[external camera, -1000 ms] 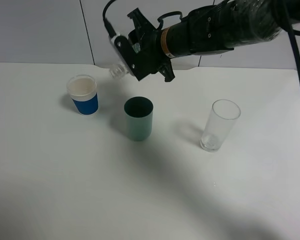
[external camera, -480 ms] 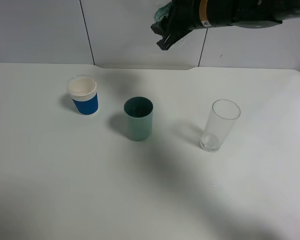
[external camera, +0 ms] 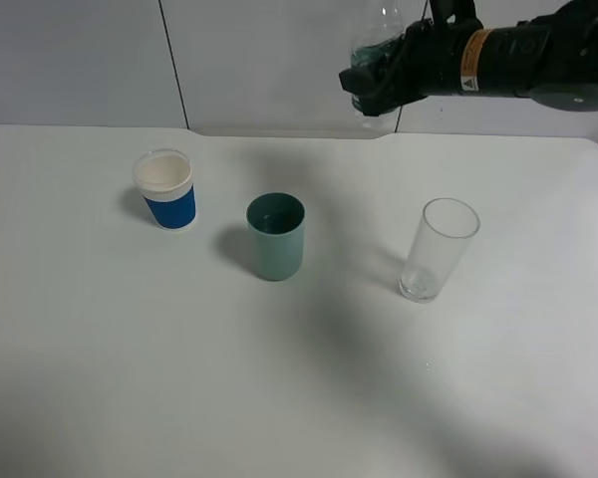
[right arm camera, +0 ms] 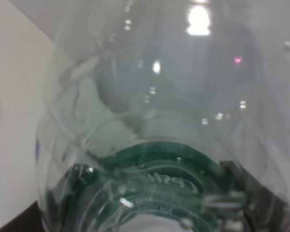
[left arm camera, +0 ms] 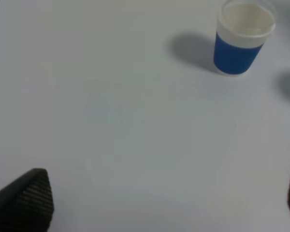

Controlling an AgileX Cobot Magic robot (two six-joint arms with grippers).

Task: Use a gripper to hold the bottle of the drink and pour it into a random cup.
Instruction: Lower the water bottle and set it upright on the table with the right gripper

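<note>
My right gripper (external camera: 384, 82) is shut on the bottle of the drink (external camera: 372, 52), a clear plastic bottle with a dark green label. It holds the bottle roughly upright, high above the table's far edge, neck up. The right wrist view is filled by the bottle (right arm camera: 150, 145) and its green label. The teal cup (external camera: 276, 236) stands upright mid-table, well below and to the left of the bottle. My left gripper (left arm camera: 159, 205) is open and empty above bare table; only its two fingertips (left arm camera: 26, 200) show.
A white cup with a blue sleeve (external camera: 165, 189) stands left of the teal cup and also shows in the left wrist view (left arm camera: 244, 38). A tall clear glass (external camera: 437, 249) stands to the right. The white table (external camera: 279, 398) ends at a wall behind.
My right arm has risen from above the cups and swung right. The bottle has gone from tilted, neck toward the white cup, to roughly upright.
</note>
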